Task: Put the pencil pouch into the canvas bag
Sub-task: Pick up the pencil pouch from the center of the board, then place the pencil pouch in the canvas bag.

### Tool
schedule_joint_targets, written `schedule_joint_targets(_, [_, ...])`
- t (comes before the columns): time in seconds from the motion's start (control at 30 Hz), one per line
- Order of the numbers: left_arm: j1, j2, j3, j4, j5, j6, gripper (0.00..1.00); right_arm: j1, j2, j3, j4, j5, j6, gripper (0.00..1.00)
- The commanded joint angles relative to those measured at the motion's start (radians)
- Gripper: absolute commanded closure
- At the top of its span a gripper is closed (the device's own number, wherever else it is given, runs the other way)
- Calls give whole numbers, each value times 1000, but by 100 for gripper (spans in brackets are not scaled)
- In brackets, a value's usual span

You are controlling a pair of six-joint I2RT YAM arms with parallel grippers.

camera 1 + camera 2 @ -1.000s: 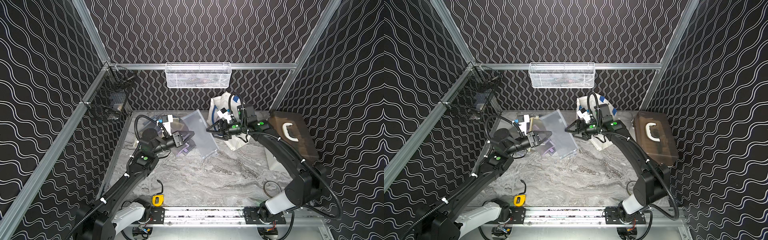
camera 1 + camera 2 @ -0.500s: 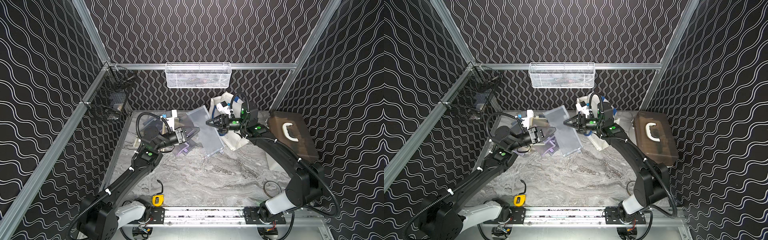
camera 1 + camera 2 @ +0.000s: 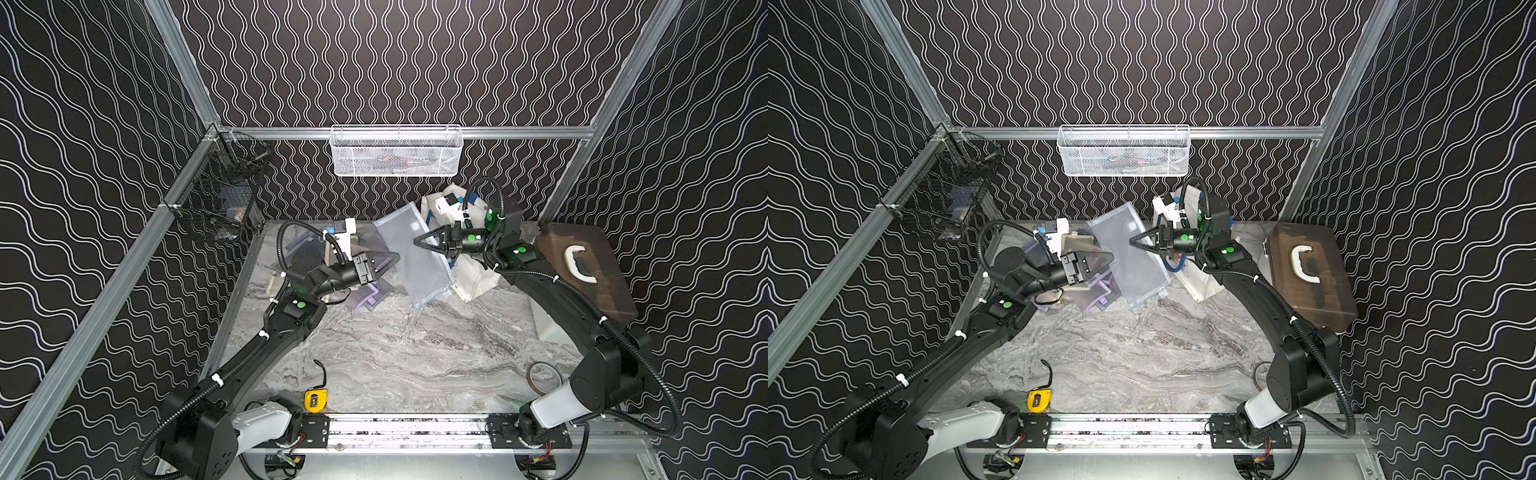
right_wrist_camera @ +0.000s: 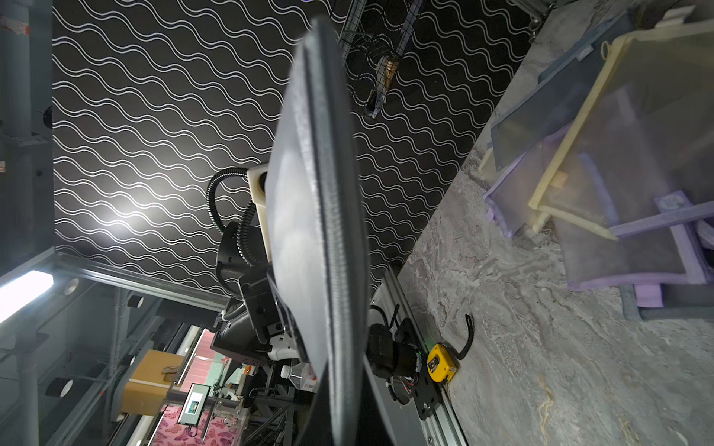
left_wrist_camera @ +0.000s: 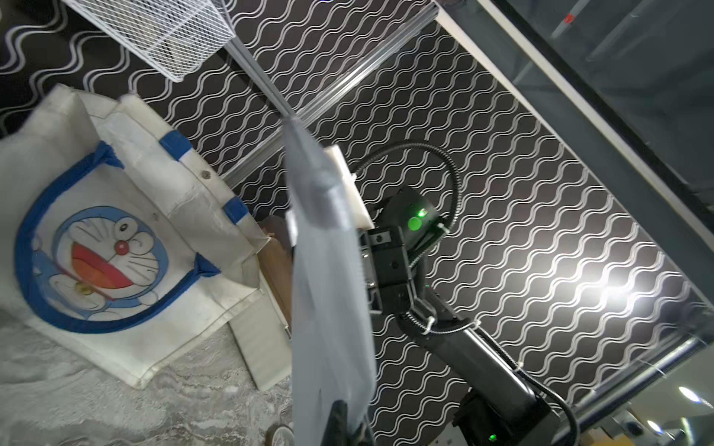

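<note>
Item: grey translucent mesh pencil pouch point(image 3: 417, 270), held over far-centre grey marble desk point(image 3: 415, 357) | Axis: steeply tilted, top end far, bottom end near-right | Jaws: left gripper point(image 3: 395, 260) and right gripper point(image 3: 417, 242) both clamped on it | Around: white canvas bag with blue handles point(image 3: 473, 278) just right, behind right gripper; purple-trimmed mesh pouches point(image 3: 365, 300) left; brown translucent case point(image 3: 582, 286) far right

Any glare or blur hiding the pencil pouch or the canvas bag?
Left wrist view: glare bleaches a patch of wall; the pencil pouch, near the lens, looks soft; the canvas bag is sharp. Right wrist view: similar glare; pouch edge-on, mid-frame. Both top views: even light, no glare.
</note>
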Motion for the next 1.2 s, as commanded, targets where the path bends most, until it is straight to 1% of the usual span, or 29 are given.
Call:
schedule_joint_targets(0.0, [2, 1, 32, -208, -96, 132, 75, -30, 17, 97, -314, 106, -219, 100])
schedule_joint_targets(0.03, [2, 0, 39, -264, -130, 154, 58, -42, 29, 150, -430, 169, -299, 100])
schedule_joint_targets(0.07, [3, 3, 50, -334, -178, 182, 44, -50, 48, 228, -575, 273, -395, 100])
schedule_joint_targets(0.13, [3, 3, 54, -418, -243, 216, 27, -55, 91, 365, -769, 473, -525, 100])
schedule_joint_targets(0.17, [4, 4, 53, -447, -262, 228, 21, -54, 114, 441, -847, 585, -574, 100])
schedule_joint_targets(0.2, [4, 4, 49, -460, -275, 234, 18, -55, 138, 499, -896, 682, -606, 100])
schedule_joint_targets(0.27, [6, -4, 35, -478, -298, 240, 17, -59, 203, 654, -992, 878, -639, 100])
schedule_joint_targets(0.37, [9, -24, 5, -479, -326, 229, 17, -61, 331, 894, -1112, 1058, -661, 100])
schedule_joint_targets(0.4, [11, -28, -4, -471, -327, 224, 17, -61, 364, 946, -1136, 1104, -671, 100])
schedule_joint_targets(0.47, [13, -31, -11, -471, -322, 228, 17, -62, 405, 998, -1143, 1220, -702, 100])
schedule_joint_targets(0.53, [13, -31, -2, -491, -325, 246, 17, -68, 408, 975, -1103, 1313, -733, 100])
schedule_joint_targets(0.67, [13, -19, 5, -516, -331, 269, 17, -77, 415, 924, -1015, 1402, -786, 100])
schedule_joint_targets(0.8, [14, -1, -14, -490, -328, 254, 16, -88, 447, 899, -938, 1442, -845, 100])
schedule_joint_targets(0.93, [13, 2, -13, -487, -322, 258, 16, -105, 519, 934, -900, 1418, -873, 100])
schedule_joint_targets(1.17, [14, 7, -3, -520, -326, 294, 16, -121, 585, 982, -864, 1333, -891, 100])
